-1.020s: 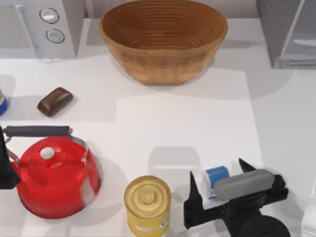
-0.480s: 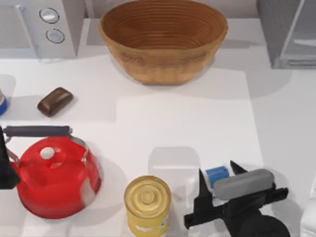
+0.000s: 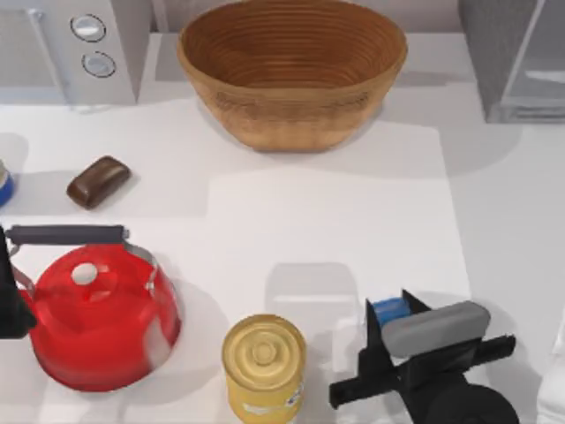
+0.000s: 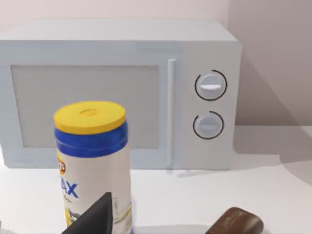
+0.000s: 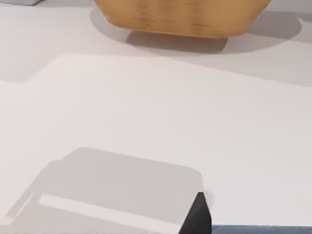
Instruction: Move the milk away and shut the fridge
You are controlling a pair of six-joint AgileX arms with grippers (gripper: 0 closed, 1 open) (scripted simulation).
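The left arm [image 3: 7, 300] sits parked at the table's left edge beside the red kettle [image 3: 101, 322]. Right of the yellow can [image 3: 263, 362], the right gripper [image 3: 393, 311] has its 2 fingers clenched around the milk [image 3: 388, 308] near the front edge. The fridge [image 3: 516, 57] stands at the far right corner, well apart.

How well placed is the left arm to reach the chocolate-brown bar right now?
Probably yes: the left hand sits at the table's left edge, the brown bar lies near it, and the red kettle stands beside that path.

Yellow-lidded canister [image 4: 92, 161] before microwave [image 4: 119, 92]
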